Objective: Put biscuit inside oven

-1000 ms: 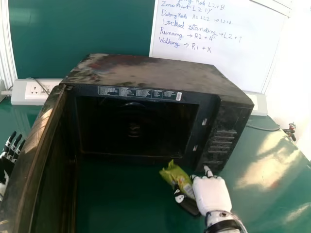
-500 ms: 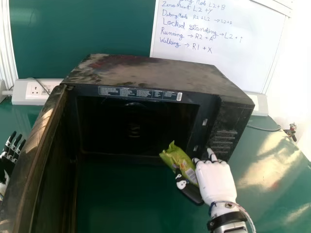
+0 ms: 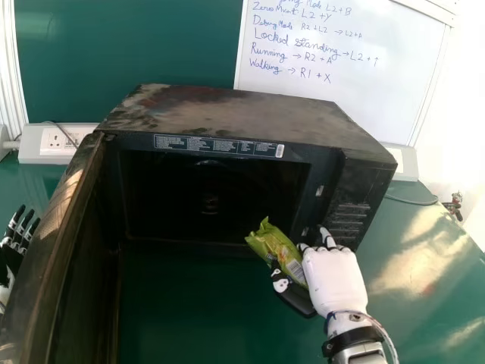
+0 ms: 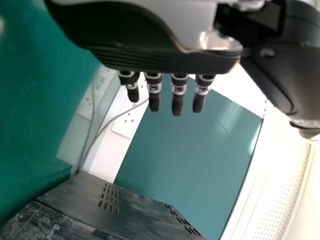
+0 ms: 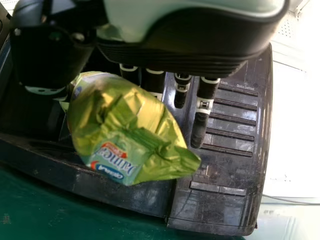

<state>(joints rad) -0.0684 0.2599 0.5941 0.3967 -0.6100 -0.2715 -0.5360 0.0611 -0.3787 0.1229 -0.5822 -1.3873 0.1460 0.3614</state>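
Head looking down, wrists close, oven (image 3: 235,114) shared

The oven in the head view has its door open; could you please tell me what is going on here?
The right robot hand is holding the green biscuit packet in front of the open oven, near its control panel. The packet does not look to be inside yet. The left robot hand is idle, left of the open door.

A glossy green table (image 3: 189,318) beneath a black, wide-open oven (image 3: 227,114) and a thin cable (image 3: 413,203)
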